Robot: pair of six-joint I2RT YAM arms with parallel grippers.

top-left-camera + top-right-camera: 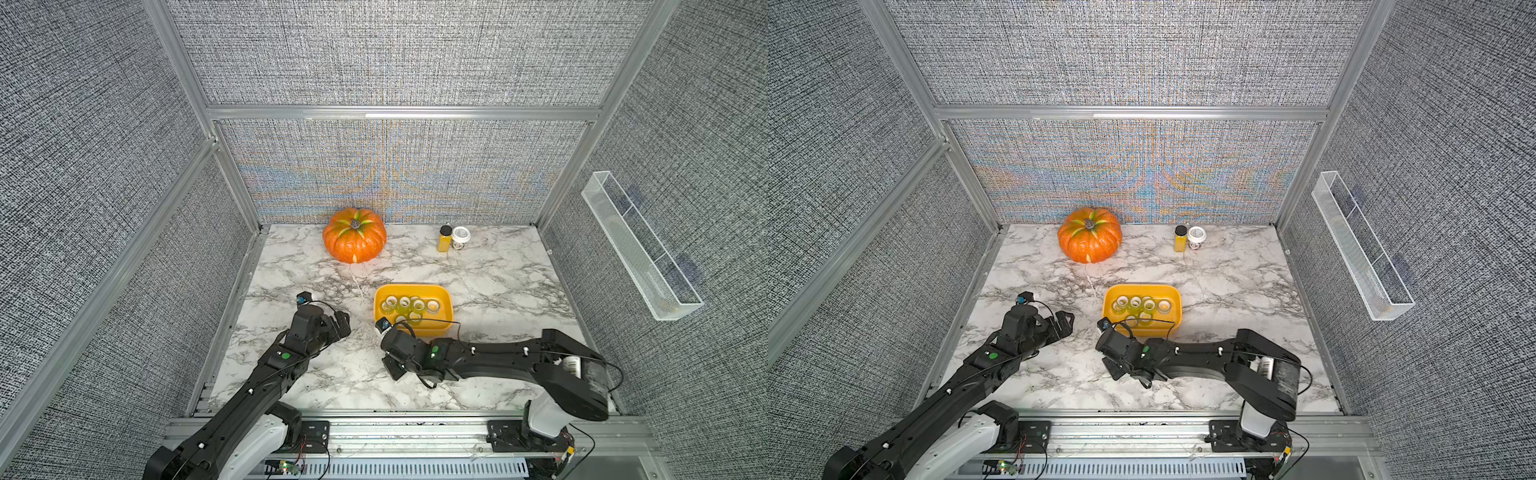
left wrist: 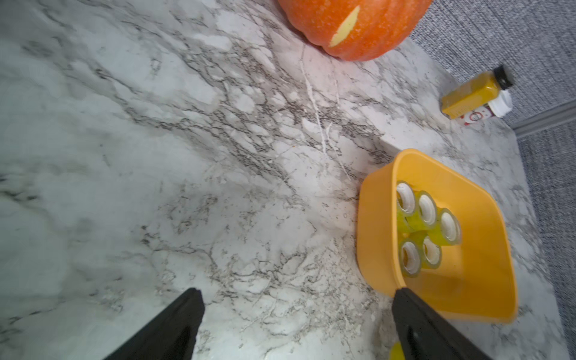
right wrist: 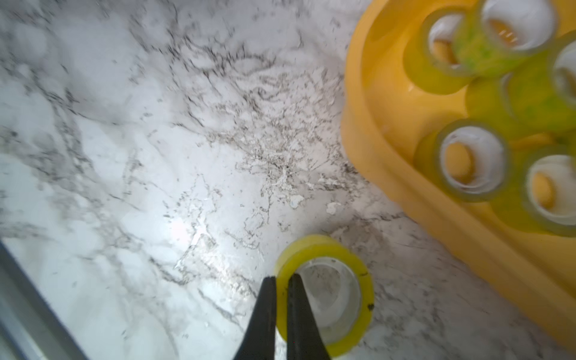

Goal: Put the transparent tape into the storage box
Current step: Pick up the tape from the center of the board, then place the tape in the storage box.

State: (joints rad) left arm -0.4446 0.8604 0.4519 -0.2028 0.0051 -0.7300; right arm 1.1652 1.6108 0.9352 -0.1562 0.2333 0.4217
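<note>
The storage box is a yellow-orange tub on the marble table, also seen in both wrist views. Several rolls of transparent tape lie inside it. One more tape roll is outside the box, close to its near left corner. My right gripper is shut on that roll's wall, one finger inside the ring and one outside. The arm hides this roll in both top views. My left gripper stands open and holds nothing, to the left of the box.
An orange pumpkin sits at the back of the table. A yellow bottle with a black cap and a white-lidded jar stand at the back right. A long clear trough hangs on the right wall.
</note>
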